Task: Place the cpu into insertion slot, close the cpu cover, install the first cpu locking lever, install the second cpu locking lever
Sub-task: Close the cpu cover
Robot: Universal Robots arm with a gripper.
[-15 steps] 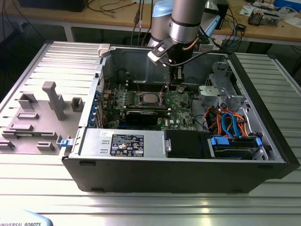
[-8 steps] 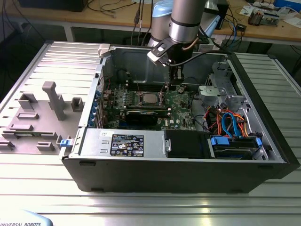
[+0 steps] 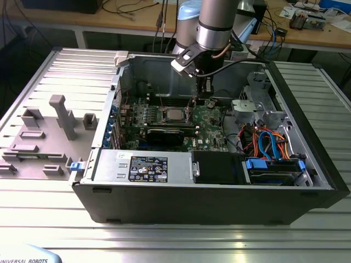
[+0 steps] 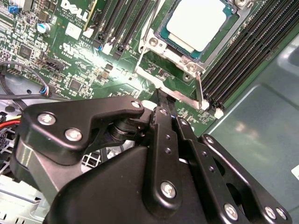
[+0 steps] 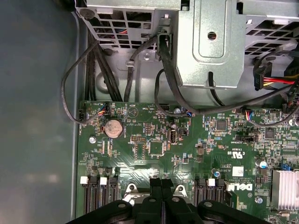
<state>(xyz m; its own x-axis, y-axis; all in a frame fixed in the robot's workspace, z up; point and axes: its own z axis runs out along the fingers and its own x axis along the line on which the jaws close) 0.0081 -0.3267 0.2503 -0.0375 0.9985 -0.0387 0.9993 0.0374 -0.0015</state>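
Note:
The cpu (image 4: 198, 21), a flat square chip with a dull silver top, lies seated in the insertion slot (image 4: 153, 42) on the green board; the exterior view shows the cpu (image 3: 174, 114) mid-case. The cpu cover (image 4: 150, 70), a thin silver frame, stands raised off the slot on the side nearest my gripper. A thin locking lever (image 4: 200, 91) sticks up beside it. My gripper (image 4: 162, 95) is shut, its black fingertips at the cover's free edge. It also appears in the first wrist view (image 5: 160, 183) and, hanging on the exterior view's right of the cpu, in the exterior view (image 3: 202, 99).
The open computer case (image 3: 307, 181) lies on a ribbed metal table. Long black memory slots (image 4: 247, 51) flank the socket. A silver drive cage (image 5: 210, 42) with black cables (image 5: 166, 70) stands past the board. A grey fixture block (image 3: 63, 115) sits on the exterior view's left.

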